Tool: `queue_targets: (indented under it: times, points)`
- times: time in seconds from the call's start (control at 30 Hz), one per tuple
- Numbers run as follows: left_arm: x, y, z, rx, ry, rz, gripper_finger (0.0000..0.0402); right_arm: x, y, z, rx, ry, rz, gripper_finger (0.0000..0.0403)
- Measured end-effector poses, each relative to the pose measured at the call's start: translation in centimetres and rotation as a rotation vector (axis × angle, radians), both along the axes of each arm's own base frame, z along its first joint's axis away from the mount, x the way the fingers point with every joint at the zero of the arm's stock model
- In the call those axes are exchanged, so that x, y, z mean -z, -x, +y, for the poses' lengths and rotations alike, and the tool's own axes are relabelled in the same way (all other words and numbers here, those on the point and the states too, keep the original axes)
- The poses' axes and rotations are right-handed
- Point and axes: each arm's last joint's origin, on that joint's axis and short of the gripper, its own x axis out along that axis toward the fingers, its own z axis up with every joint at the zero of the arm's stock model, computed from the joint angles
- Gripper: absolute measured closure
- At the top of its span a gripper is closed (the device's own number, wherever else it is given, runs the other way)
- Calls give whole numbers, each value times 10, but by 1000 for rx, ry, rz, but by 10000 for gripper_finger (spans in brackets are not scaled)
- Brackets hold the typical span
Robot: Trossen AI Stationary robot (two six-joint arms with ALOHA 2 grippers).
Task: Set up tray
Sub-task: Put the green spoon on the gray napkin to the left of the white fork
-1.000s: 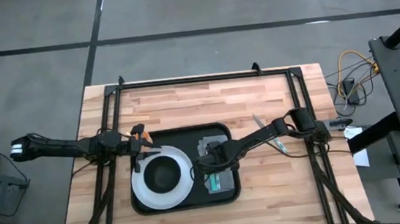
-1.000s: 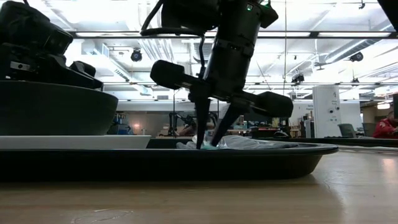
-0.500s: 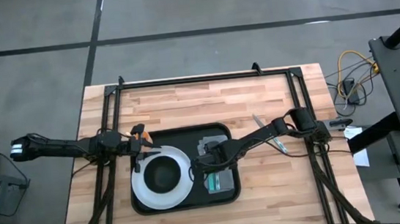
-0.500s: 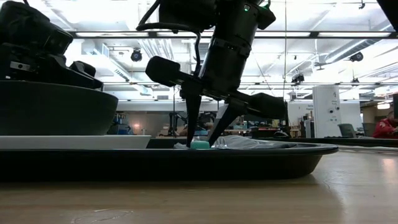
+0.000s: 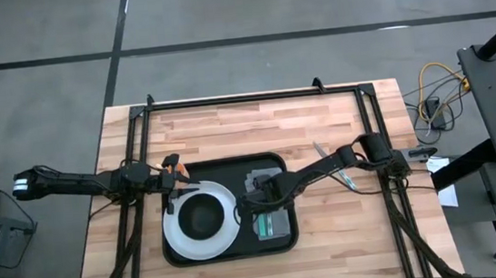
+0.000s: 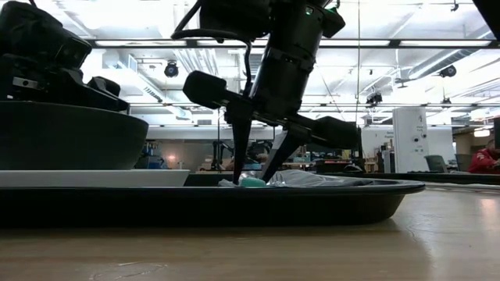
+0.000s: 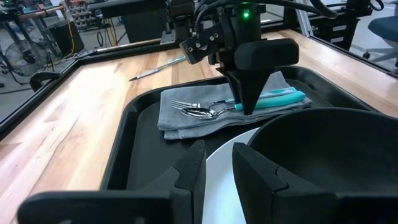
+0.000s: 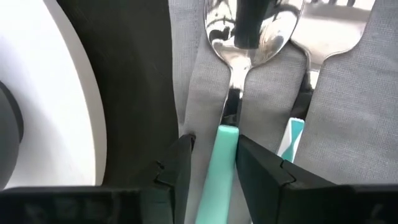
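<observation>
left gripper (image 5: 171, 176): at the far-left corner of the tray (image 5: 273, 162), just past the plate rim; fingers a little apart, nothing between them; waiting
plate (image 5: 178, 242): white, round, left half of tray, right beside left gripper's tips
bowl (image 5: 202, 217): dark, sits on the plate
tray: black, centre of table (image 5: 229, 127), under both grippers
cloth (image 5: 272, 222): grey, folded, right half of tray, directly under right gripper
spoon (image 8: 231, 93): lies on cloth, teal handle runs between right gripper's fingers, bowl end just ahead of the tips
fork (image 7: 188, 104): on cloth, beside spoon, also teal-handled
right gripper (image 5: 254, 200): down over the cloth, fingers parted either side of spoon handle, not clamping it; released, judging by the gaps
loose utensil (image 5: 321, 153): on bare wood, well right of right gripper
step: spoon placement on cloth looks finished, release stage
next: likely lift straight up clear of handle, without dragging the cloth, then go for the loose utensil
</observation>
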Motion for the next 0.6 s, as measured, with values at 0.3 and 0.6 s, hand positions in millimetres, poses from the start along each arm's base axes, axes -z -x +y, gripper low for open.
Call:
queue_targets:
  times: [0.3, 0.6]
  points:
    - [0, 0, 0, 0, 0, 1, 340, -7, 1, -5, 4, 1, -12, 289]
    - [0, 0, 0, 0, 0, 0, 340, -18, 6, -9, -8, 18, 1, 287]
